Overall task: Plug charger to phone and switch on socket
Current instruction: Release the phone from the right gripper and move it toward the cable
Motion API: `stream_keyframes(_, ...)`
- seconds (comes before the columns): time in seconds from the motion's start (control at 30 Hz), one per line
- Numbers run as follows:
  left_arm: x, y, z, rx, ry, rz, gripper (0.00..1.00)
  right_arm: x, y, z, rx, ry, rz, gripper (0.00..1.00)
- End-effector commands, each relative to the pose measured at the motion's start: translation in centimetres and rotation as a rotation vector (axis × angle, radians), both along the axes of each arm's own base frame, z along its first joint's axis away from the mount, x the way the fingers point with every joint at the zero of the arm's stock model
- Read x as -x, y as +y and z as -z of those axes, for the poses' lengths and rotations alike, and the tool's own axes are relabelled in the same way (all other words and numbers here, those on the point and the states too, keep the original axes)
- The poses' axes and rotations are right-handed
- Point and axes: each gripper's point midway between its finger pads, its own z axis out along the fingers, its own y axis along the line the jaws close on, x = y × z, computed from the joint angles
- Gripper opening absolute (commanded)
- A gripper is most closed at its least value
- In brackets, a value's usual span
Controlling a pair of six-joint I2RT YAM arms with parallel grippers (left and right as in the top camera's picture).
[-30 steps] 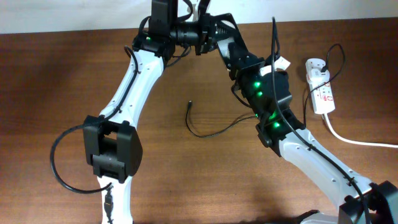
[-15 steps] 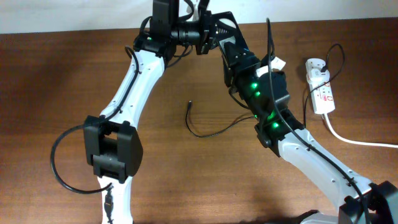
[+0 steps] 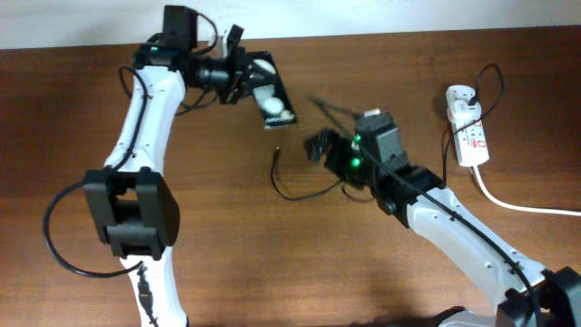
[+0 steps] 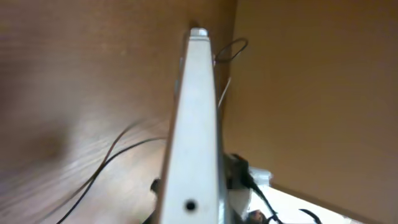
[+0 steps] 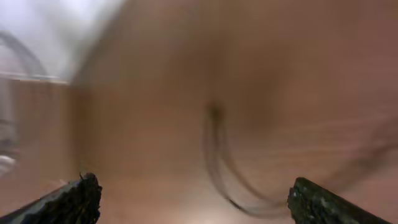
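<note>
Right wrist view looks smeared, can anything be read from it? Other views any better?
Right wrist: heavy blur, the charger is just a dark streak. Left wrist: the phone edge fills centre, soft. Overhead: mostly sharp, right gripper smeared.

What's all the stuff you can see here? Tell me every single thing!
phone: one, black with white blobs, far side of the table, gripped by the left pincer
charger: one, thin black cable, lying mid-table, plug tip loose
socket: one, white with red marks, right side of the table
thick cord: one, white, running from the socket off to the right
table: one, brown wood
left pincer: one, black, shut on the phone
right pincer: one, black, open, empty, above the cable
</note>
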Motion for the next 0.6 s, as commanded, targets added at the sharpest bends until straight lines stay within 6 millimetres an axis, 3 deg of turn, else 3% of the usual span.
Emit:
stream_keyframes(0.0,0.9,2.4,-0.8,0.008,-0.139,0.072,0.00,1.8,-0.3,1.9,0.126,0.007,-0.142,0.99)
stream_keyframes(0.2,1.7,7.5,-0.1,-0.019,-0.150,0.048,0.00,4.2,-0.2,3.2,0.187,0.039,-0.300,0.99)
stream_keyframes(0.3,1.4,11.0,0.0,-0.022,-0.126,-0.024,0.00,5.0,-0.4,3.5,0.224,0.044,-0.358,0.90)
stream_keyframes(0.4,1.3,13.2,0.2,-0.027,-0.104,-0.069,0.00,4.6,-0.6,1.6,0.265,0.036,-0.384,0.87)
stream_keyframes(0.57,1.5,13.3,0.1,-0.019,-0.092,-0.072,0.00,1.8,-0.2,-2.5,0.321,-0.013,-0.388,0.81)
